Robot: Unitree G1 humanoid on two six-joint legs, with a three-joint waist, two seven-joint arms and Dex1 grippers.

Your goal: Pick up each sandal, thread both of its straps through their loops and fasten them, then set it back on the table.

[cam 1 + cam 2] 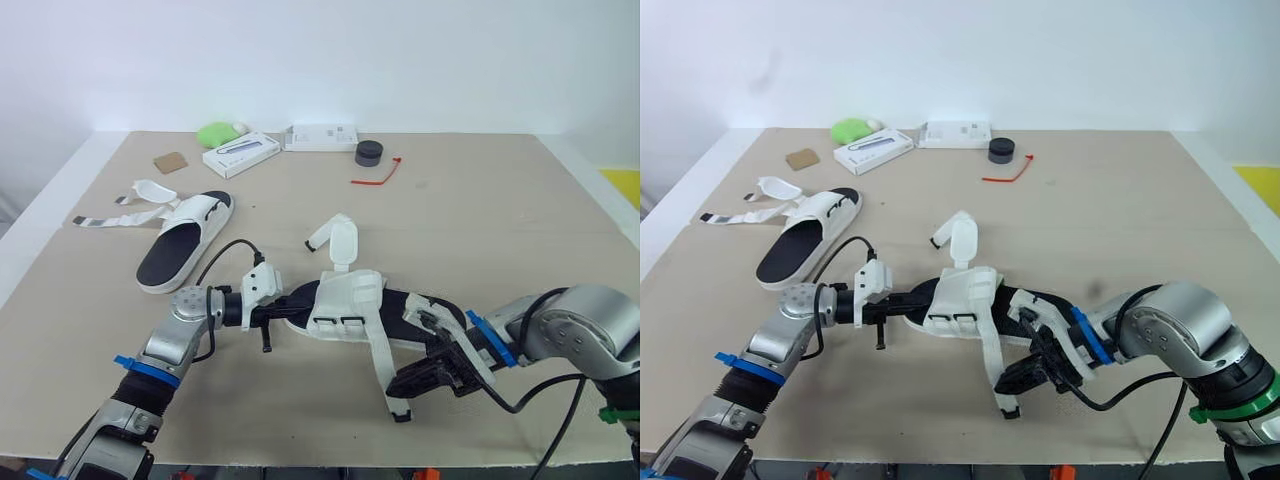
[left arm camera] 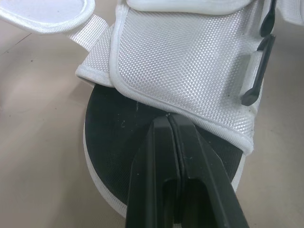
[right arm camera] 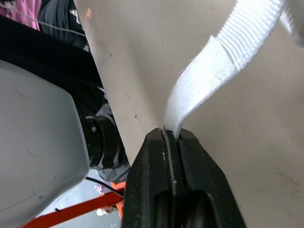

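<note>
Task is judged early. A white fabric sandal with black footbed (image 1: 185, 240) is left lying at the left of the beige desk (image 1: 480, 230), straps undone. A second white mesh sandal (image 1: 345, 300) at near centre has the shut left end effector (image 2: 169, 119) resting on its footbed. Its white webbing strap (image 1: 383, 365) is pinched by the right end effector (image 3: 170, 133), unthreaded. A cardboard square (image 1: 170, 161), white boxes (image 1: 241, 153), a black puck (image 1: 368, 152) and a red tie (image 1: 380, 175) are set behind, well apart; nothing is blocked.
</note>
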